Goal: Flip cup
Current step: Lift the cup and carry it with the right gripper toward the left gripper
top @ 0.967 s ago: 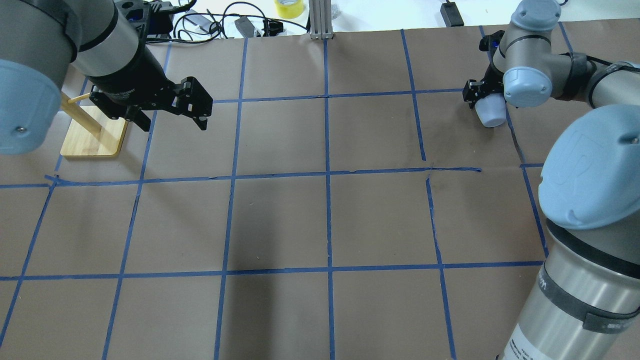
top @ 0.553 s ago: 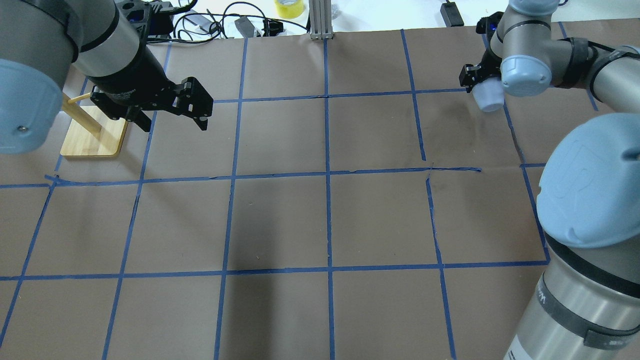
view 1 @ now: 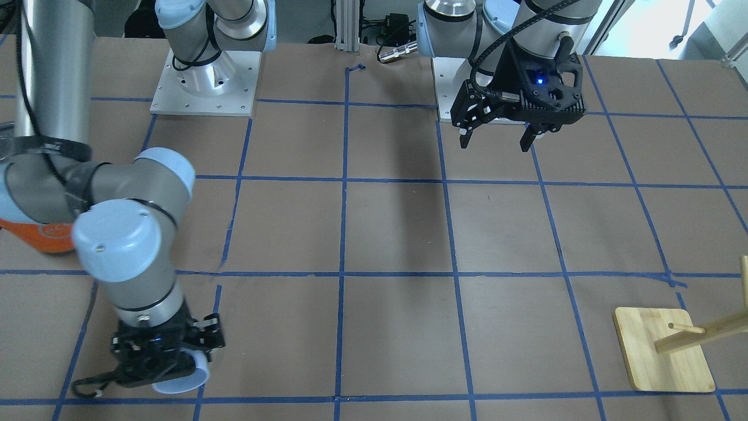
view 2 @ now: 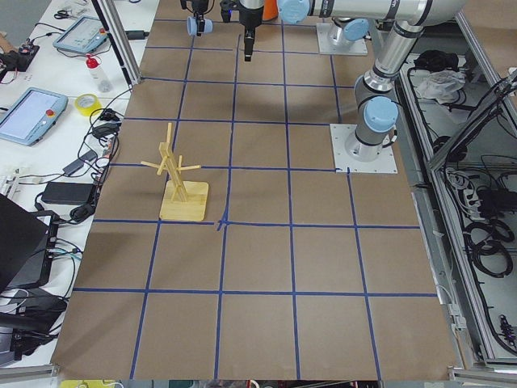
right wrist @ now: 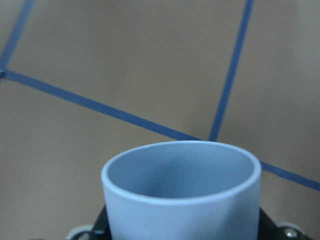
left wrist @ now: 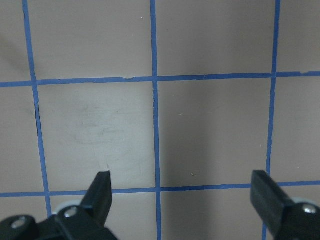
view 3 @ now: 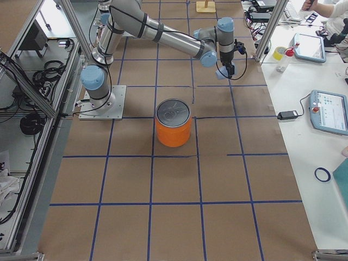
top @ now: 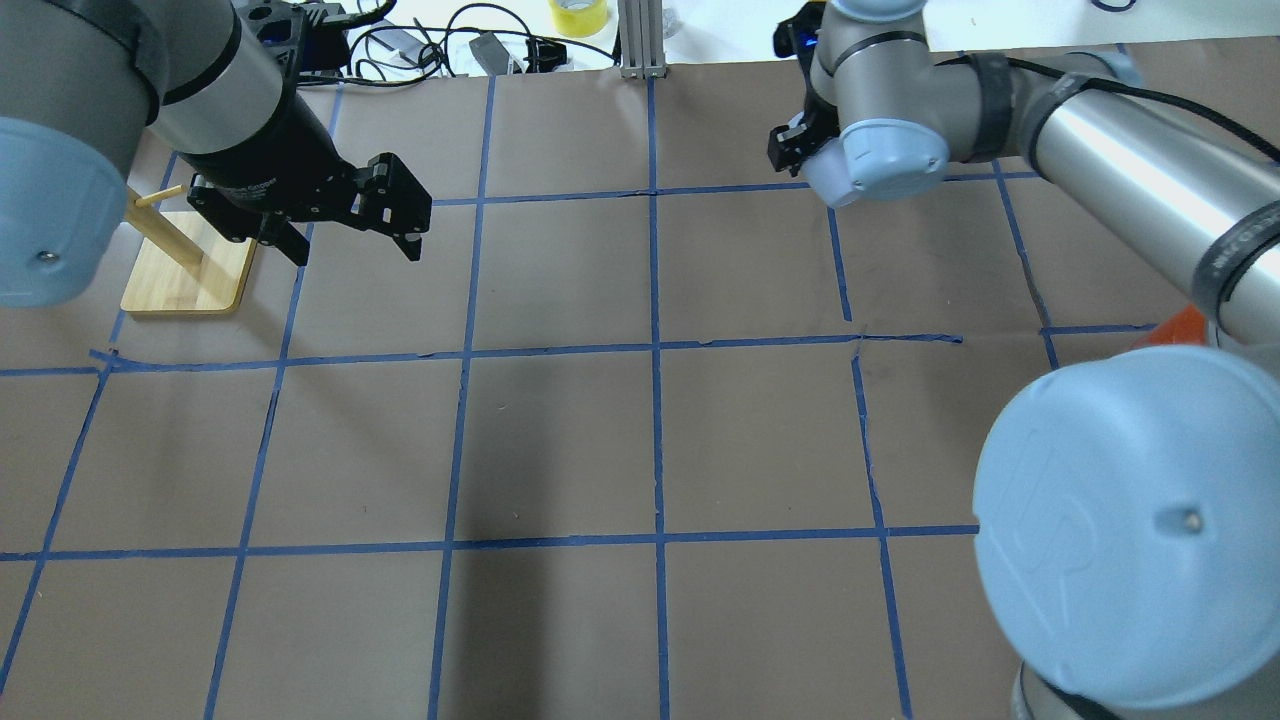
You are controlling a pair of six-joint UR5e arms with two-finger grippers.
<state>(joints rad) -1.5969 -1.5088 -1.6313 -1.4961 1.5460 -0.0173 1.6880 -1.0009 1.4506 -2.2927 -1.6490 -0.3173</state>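
Observation:
The pale blue-white cup [view 1: 190, 380] is held in my right gripper [view 1: 175, 365], which is shut on it above the table's far side, away from the robot's base. In the right wrist view the cup [right wrist: 182, 190] fills the lower frame, its open mouth facing the camera. In the overhead view my right gripper [top: 800, 150] is near the far edge and the wrist hides most of the cup. My left gripper [top: 350, 252] is open and empty above the table; it also shows in the left wrist view [left wrist: 183, 187].
A big orange can with a silver lid [view 3: 174, 122] stands on the robot's right side of the table. A wooden peg rack on a board [top: 185, 270] stands by my left gripper. Cables and a yellow tape roll [top: 578, 15] lie beyond the far edge.
My right arm has swung left and toward the far edge, carrying the cup with it. My left gripper has barely moved and stays open.

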